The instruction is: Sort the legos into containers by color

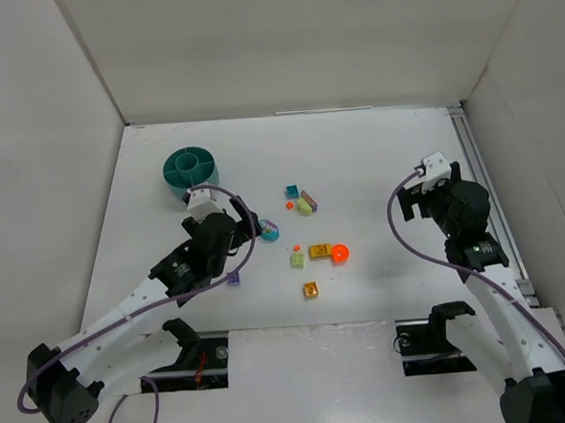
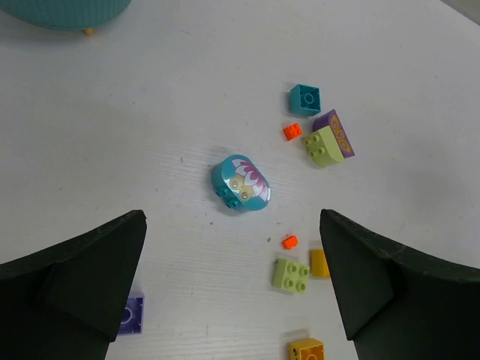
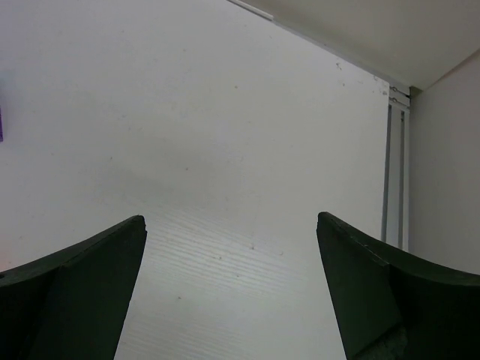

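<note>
Legos (image 1: 319, 251) lie scattered on the worktop (image 1: 375, 148), near and right of the teal divided bowl (image 1: 191, 169). Left hand (image 2: 231, 216) and right hand (image 3: 229, 217) are wide open, holding nothing. They seem light, hard, slippery; pinch flat sides.

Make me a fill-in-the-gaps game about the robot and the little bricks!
1. The round bowl with compartments is coloured ____.
2. The left gripper and the right gripper both have their jaws ____.
3. The rounded teal brick has a ____ pictured on top.
4. The bowl stands nearer the ____ arm.
Missing words: teal, open, flower, left.
</note>
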Robot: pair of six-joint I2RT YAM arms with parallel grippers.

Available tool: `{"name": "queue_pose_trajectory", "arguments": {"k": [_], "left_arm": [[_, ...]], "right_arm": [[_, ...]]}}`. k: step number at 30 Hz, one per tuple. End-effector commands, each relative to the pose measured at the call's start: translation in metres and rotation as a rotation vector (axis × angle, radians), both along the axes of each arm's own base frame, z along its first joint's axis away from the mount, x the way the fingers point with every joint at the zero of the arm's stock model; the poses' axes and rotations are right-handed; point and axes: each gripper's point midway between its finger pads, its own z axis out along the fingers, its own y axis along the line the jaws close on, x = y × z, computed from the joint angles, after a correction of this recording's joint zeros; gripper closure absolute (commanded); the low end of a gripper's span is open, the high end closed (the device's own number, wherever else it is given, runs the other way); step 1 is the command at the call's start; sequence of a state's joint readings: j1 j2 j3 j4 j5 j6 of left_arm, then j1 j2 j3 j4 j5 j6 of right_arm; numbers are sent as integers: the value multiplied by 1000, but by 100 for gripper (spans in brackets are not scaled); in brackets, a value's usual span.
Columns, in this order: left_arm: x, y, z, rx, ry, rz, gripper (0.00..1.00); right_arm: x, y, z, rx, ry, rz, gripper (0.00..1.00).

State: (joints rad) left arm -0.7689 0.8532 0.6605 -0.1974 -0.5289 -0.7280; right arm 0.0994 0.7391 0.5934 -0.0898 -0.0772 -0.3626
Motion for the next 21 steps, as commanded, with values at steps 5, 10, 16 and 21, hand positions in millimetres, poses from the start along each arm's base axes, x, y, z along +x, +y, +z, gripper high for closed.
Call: {"name": "queue_pose_trajectory", "arguments": {"k": [5,10,16,21], "left_arm": [[-7,14,8,-45,47,106,0],[-22,27,-14,-48,164,194,0],[-32,41,-56,-58,309,268,0],[-39,37,-70,-76,351,256,0]], "right_arm": [[4,9,-4,37,24,26,0],[9,1,-22,70,92,-50,0],[17,6,-33,61,147,-21,0],[19,6,-43,59,179,-24,0]]}}
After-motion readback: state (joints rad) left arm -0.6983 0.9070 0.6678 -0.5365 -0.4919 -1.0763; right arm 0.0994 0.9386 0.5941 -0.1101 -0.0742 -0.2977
